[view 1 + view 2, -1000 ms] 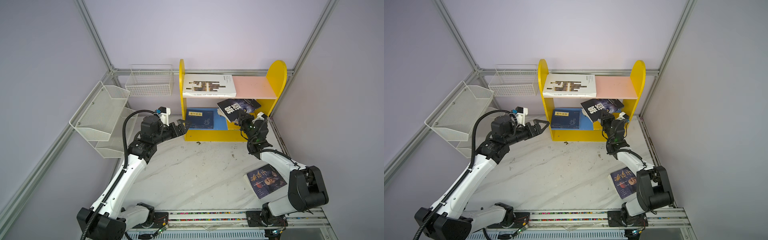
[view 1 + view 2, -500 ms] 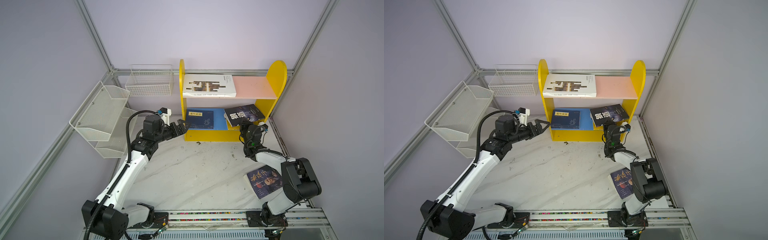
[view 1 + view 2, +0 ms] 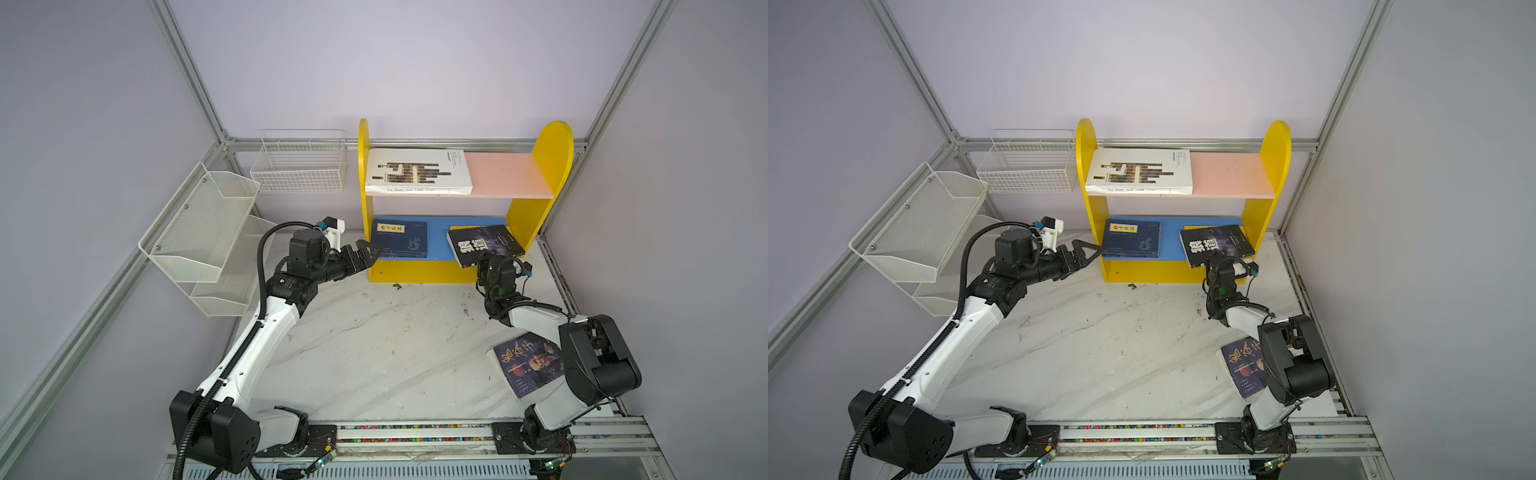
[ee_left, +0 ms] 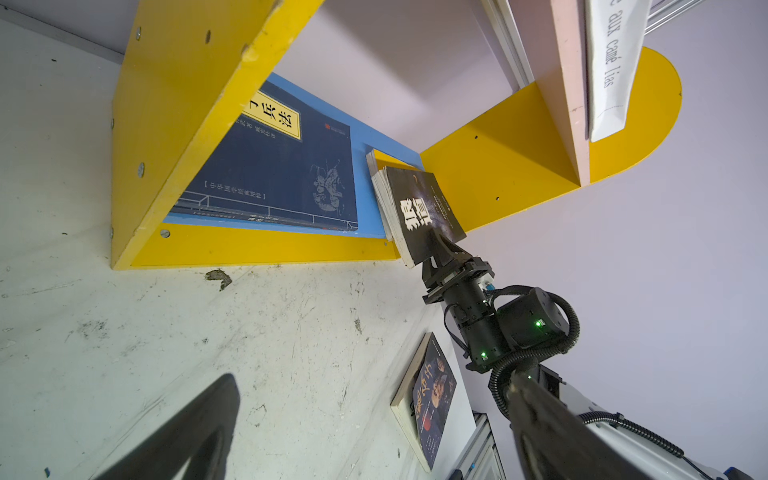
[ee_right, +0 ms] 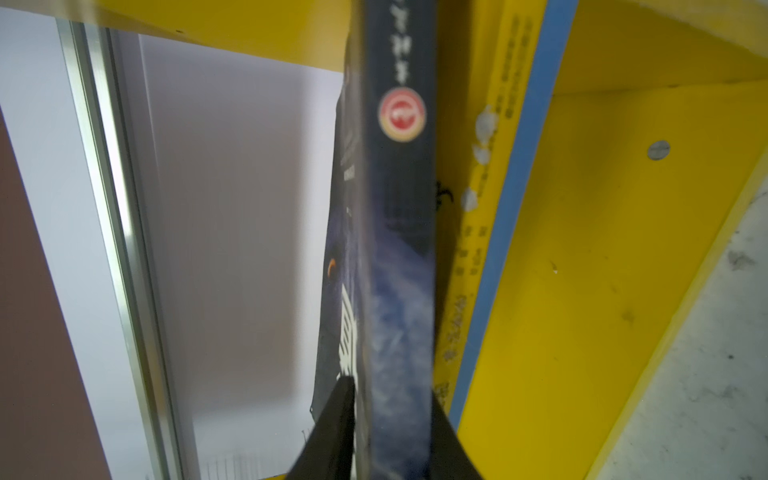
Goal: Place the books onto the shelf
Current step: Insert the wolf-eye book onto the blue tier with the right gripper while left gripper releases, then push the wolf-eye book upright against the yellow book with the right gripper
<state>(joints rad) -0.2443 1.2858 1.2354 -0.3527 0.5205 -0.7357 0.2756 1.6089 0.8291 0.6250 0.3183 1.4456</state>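
The shelf (image 3: 532, 183) (image 3: 1229, 174) stands at the back. A white book (image 3: 417, 172) lies on its pink board and a navy book (image 3: 401, 239) on the blue board. To the right, a black book (image 3: 484, 245) (image 4: 424, 216) rests on a yellow book (image 4: 386, 160), its near corner overhanging. My right gripper (image 3: 478, 262) (image 5: 390, 382) holds that corner, one finger on each face. My left gripper (image 3: 368, 251) (image 4: 374, 380) hangs open and empty by the shelf's left panel. A dark-blue book with a face (image 3: 528, 365) lies on the table under my right arm.
A white mesh rack (image 3: 203, 224) hangs on the left wall and a white wire basket (image 3: 299, 162) sits beside the shelf. The right arm's elbow (image 3: 598, 365) partly covers the book on the table. Aluminium frame rails (image 3: 557, 266) border the marble tabletop (image 3: 374, 345).
My right gripper has lowered the black book from a raised tilt to a slight tilt over the yellow book on the lower board. The left gripper stayed open beside the shelf.
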